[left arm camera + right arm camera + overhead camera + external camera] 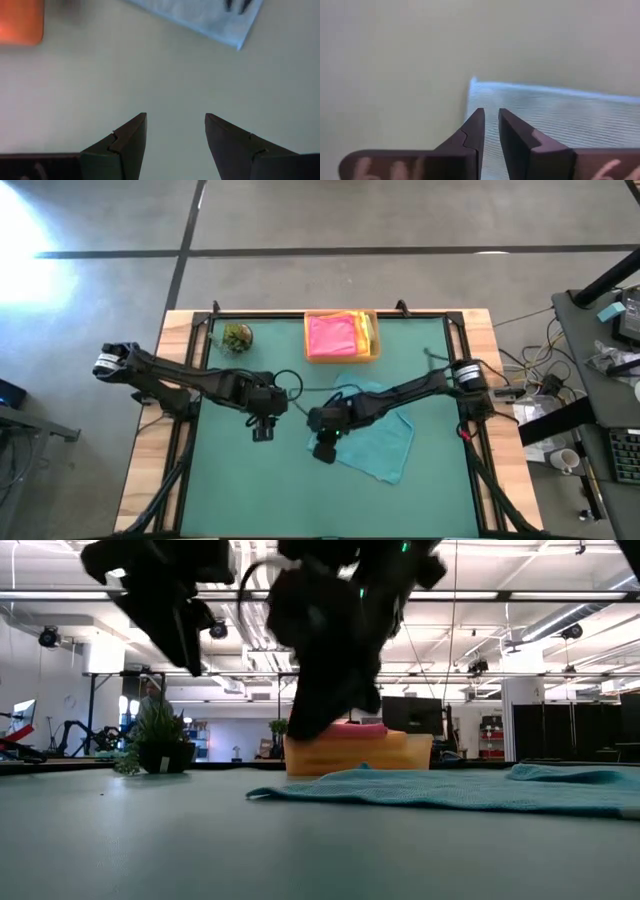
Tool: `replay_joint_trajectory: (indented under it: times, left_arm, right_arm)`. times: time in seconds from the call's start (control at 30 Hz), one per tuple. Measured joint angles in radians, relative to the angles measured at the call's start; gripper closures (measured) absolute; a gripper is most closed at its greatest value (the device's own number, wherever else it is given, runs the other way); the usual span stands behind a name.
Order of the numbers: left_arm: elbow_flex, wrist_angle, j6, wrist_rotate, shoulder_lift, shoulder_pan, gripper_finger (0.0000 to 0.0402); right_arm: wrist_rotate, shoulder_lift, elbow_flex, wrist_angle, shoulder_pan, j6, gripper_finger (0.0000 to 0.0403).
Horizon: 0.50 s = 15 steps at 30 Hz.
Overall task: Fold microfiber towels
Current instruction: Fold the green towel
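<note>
Soft teal microfiber towel [378, 438] lies spread on green table mat [430, 490], right of centre. Right gripper [324, 450] hangs over its corner, fingers w/ only a narrow gap, nothing clamped. Left gripper [262, 430] hovers just beside it over bare mat, jaws partly open, empty. Pink towel [333, 336] & yellow towel [366, 330] sit in shallow orange tray [341, 358] at far edge.

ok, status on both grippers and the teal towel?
Left gripper open, over bare mat. Right gripper nearly shut, nothing visibly pinched, above teal towel corner. Towel flat, unfolded. Nothing in the way.
</note>
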State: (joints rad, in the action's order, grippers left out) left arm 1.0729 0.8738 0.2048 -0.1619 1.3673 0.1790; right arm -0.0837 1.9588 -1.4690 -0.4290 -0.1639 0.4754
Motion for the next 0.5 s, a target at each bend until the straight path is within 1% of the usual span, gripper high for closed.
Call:
replay_joint_trajectory:
  times: [0.1, 0.27, 0.33, 0.43, 0.5]
  left_arm:
    - [0.000, -0.068, 0.000, 0.000, 0.006, 0.009, 0.0217]
    - [-0.001, -0.217, -0.001, 0.000, 0.029, 0.024, 0.0217]
    - [-0.001, -0.288, -0.007, 0.000, 0.050, 0.032, 0.0217]
    - [-0.001, -0.344, -0.016, 0.000, 0.094, 0.046, 0.0217]
    - [-0.001, -0.385, -0.055, 0.000, 0.128, 0.060, 0.0217]
  right_arm:
    - [0.070, -0.070, 0.016, -0.035, -0.015, 0.006, 0.0355]
    - [0.146, -0.164, 0.022, -0.162, -0.066, 0.029, 0.0355]
    - [0.189, -0.208, 0.021, -0.216, -0.084, 0.031, 0.0355]
    - [0.224, -0.247, 0.023, -0.284, -0.119, 0.036, 0.0355]
    - [0.248, -0.268, 0.027, -0.342, -0.147, 0.056, 0.0355]
